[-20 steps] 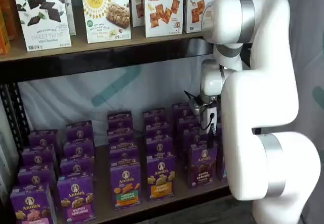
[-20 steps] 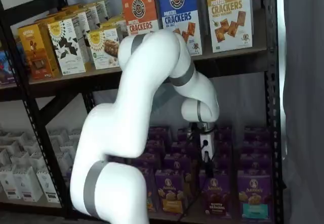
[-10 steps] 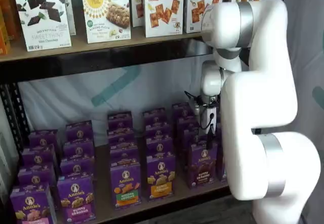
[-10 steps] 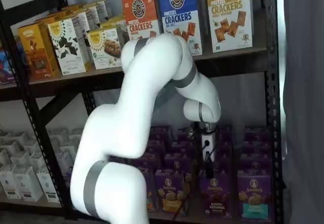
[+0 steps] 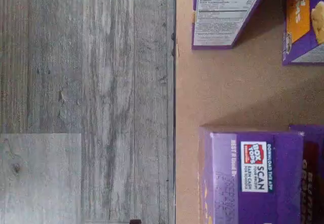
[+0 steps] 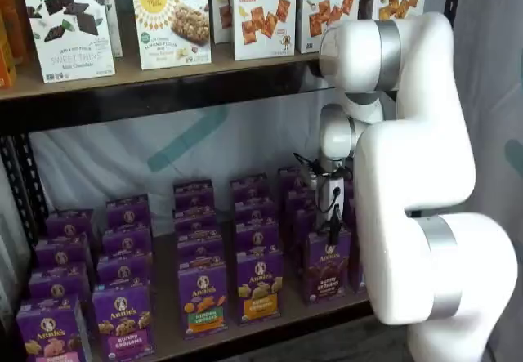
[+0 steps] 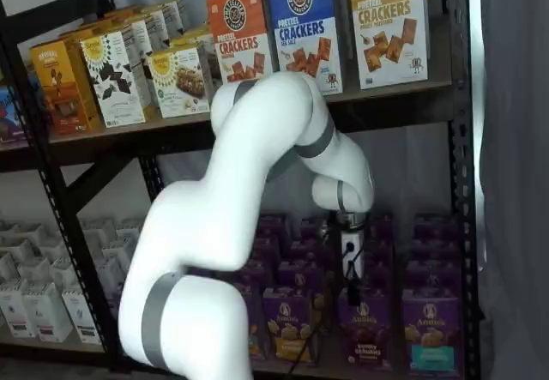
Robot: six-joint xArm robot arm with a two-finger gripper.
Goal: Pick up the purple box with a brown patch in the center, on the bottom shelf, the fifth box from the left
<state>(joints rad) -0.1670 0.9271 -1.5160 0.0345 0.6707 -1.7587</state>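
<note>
I'm seeing the tool (image 6: 333, 233) hanging just above the purple box (image 6: 327, 265) on the bottom shelf (image 6: 278, 313); its finger gap looks hidden, so I cannot tell.

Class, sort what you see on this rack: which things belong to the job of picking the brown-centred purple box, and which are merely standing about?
Belonging to the job:
- purple box
- bottom shelf
- gripper, fingers just above that box

Standing about:
- yellow-centred purple box
- orange-and-green purple box
- cracker boxes on the upper shelf
</note>
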